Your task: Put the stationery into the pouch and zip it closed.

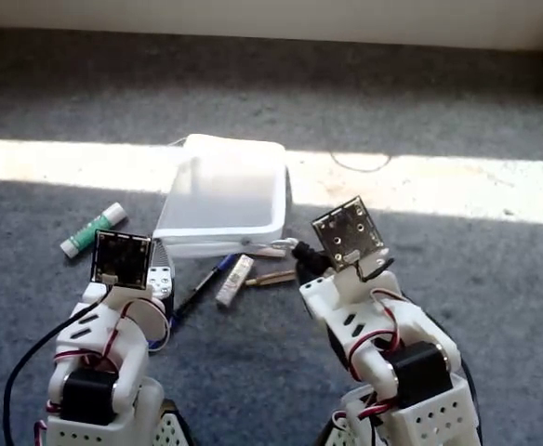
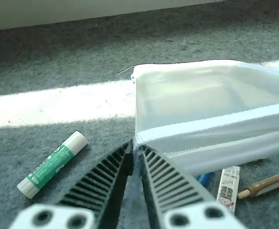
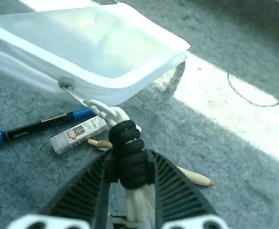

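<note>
step in hand: opening and steadying the pouch – nothing is inside yet, by the look of it, so loading has not begun.
pouch (image 1: 225,190): a clear white pouch at the centre of the high view, on grey carpet (image 1: 439,111). its mouth gapes toward the two arms.
left claw (image 2: 135,152): clenched, its tips pinching the near corner of the pouch's rim. that is how i read it from the left wrist view, where the corner sits right between the tips.
right claw (image 3: 129,160): clenched around the zip pull (image 3: 127,143), a black-wrapped tab on a white cord that runs to the pouch's edge.
glue stick (image 1: 93,229): left of the pouch in the high view, well apart from the rest, lying flat.
pen (image 1: 202,282): just below the pouch's mouth in the high view, lying at a slant.
small white stick (image 1: 234,279): right beside the pen. i cannot tell what kind of item it is.
tan pencil (image 1: 270,277): to the right of the white stick, near the right arm's claw.
next move calls for: one claw to let go – probably the left one. the other would hold the zip pull so the mouth stays wide.
watch for: the pouch is soft and may sag or slide once one grip is freed.
zip: open, to be closed last.
</note>
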`<state>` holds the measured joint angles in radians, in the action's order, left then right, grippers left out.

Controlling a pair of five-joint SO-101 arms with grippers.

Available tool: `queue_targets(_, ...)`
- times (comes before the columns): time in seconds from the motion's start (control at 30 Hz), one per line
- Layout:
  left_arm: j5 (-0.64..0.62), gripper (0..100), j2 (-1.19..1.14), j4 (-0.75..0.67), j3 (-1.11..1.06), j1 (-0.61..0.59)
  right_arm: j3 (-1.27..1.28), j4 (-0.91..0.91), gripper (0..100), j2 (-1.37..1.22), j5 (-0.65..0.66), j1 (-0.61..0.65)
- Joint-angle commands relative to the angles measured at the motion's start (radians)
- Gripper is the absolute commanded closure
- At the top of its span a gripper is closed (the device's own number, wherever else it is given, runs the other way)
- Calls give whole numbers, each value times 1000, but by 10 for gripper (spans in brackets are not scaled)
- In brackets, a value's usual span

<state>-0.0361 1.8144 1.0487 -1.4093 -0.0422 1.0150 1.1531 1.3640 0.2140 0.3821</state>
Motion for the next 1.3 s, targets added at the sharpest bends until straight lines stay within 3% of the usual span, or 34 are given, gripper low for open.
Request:
queue_targets(0.0, -2, 994, 5, -14, 31, -36, -68, 1, 994, 28, 26, -74)
queue_targets(0.4, -2, 989, 5, -14, 30, -38, -70, 5, 994, 28, 26, -113)
queue_targets(0.63, -8, 770, 4, -12, 4, -38, -105, 19, 994, 28, -11, -31)
queue_targets(0.97, -8, 761, 2, -15, -4, -30, -237, 139, 994, 28, -44, 104)
queue_targets(1.27, -9, 761, 1, -21, -33, -28, -274, 143, 994, 28, -57, 131)
